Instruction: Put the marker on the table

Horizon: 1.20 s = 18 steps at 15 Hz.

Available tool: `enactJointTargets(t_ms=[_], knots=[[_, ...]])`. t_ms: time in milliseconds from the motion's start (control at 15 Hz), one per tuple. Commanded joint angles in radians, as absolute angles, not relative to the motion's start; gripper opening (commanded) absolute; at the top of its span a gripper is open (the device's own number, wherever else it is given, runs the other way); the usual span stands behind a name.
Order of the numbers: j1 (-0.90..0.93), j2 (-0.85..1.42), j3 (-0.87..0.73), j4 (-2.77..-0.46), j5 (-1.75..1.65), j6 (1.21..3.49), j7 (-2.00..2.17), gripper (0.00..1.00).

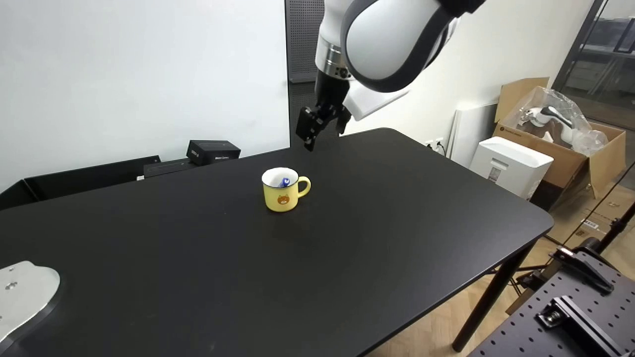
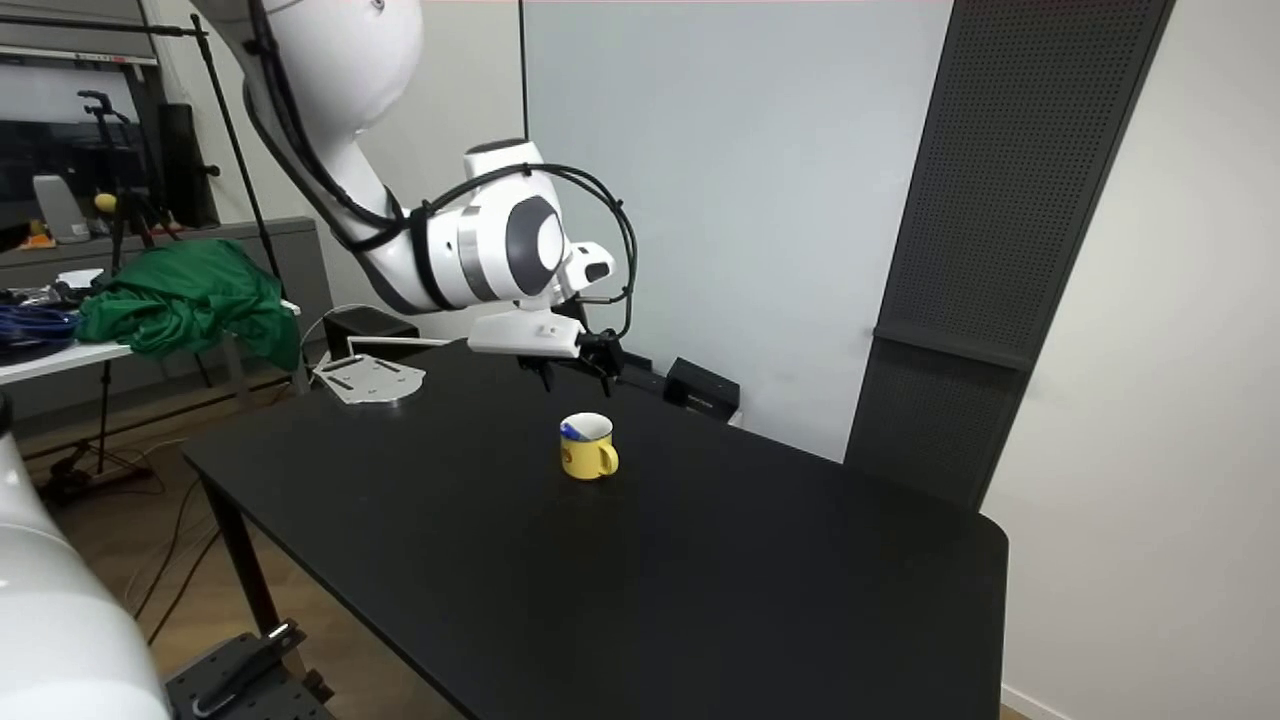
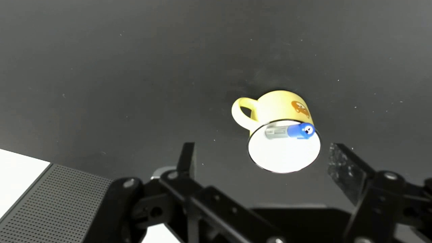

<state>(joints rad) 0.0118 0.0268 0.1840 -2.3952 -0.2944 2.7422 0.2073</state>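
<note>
The marker, with a blue cap and a grey-white barrel, leans inside a yellow mug, cap end up at the rim. It shows in both exterior views (image 1: pixel 285 182) (image 2: pixel 572 432) and in the wrist view (image 3: pixel 290 131). Its lower end is inside the mug. The yellow mug (image 1: pixel 277 199) (image 2: pixel 582 460) (image 3: pixel 276 104) stands upright on the black table (image 1: pixel 397 208) (image 2: pixel 760 560) (image 3: pixel 135 84). My gripper (image 1: pixel 325 136) (image 2: pixel 577 387) (image 3: pixel 262 146) is open and empty, above the table and apart from the mug. In the wrist view the mug's opening appears between the fingers, nearer the right one.
A pale metal plate (image 1: pixel 27 292) (image 2: pixel 370 378) lies on the table at one end. Black boxes (image 1: pixel 213 151) (image 2: pixel 703 388) sit along the wall-side edge. A white wall and a dark perforated panel (image 2: pixel 1000 180) (image 3: pixel 60 202) stand behind the table.
</note>
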Motion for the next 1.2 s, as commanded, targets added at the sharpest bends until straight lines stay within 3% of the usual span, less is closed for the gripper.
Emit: enactJointTargets(t_ms=[0,600,1133], knots=[[0.073,0.122,0.150,-2.272,-0.316,2.674,0.216,1.00],[0.132,0.099,0.098,-2.299,-0.361,2.657,0.265,1.00],[0.190,0.241,0.079,-2.237,-0.420,2.670,0.256,1.00]])
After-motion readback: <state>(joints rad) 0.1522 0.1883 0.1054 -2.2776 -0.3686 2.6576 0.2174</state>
